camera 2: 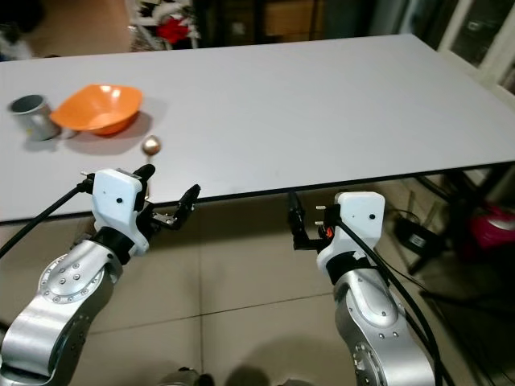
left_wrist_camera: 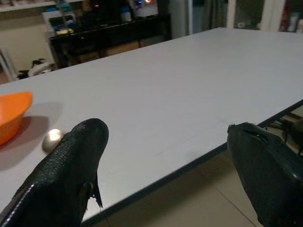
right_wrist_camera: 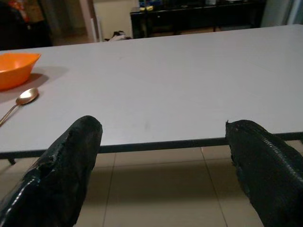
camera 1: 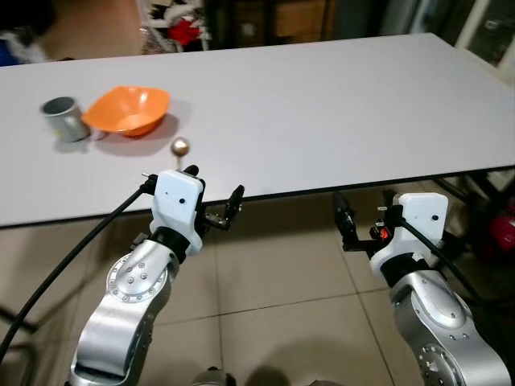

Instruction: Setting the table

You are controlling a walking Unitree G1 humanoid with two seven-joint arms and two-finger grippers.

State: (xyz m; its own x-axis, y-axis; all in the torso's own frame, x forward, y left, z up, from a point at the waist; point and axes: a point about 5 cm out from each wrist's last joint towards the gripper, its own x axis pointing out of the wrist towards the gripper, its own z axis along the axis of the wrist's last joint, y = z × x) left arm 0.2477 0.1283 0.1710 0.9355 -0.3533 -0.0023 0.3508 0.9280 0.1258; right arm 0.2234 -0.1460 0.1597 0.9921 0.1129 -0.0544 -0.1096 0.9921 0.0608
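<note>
Sitting near the white table's near edge toward its left end, the gold spoon lies just beside the orange bowl; a grey metal cup stands touching the bowl's far-left side; my left gripper hovers at the table edge just before the spoon, fingers spread apart; my right gripper hovers just before the edge, well apart, fingers likewise spread.
</note>
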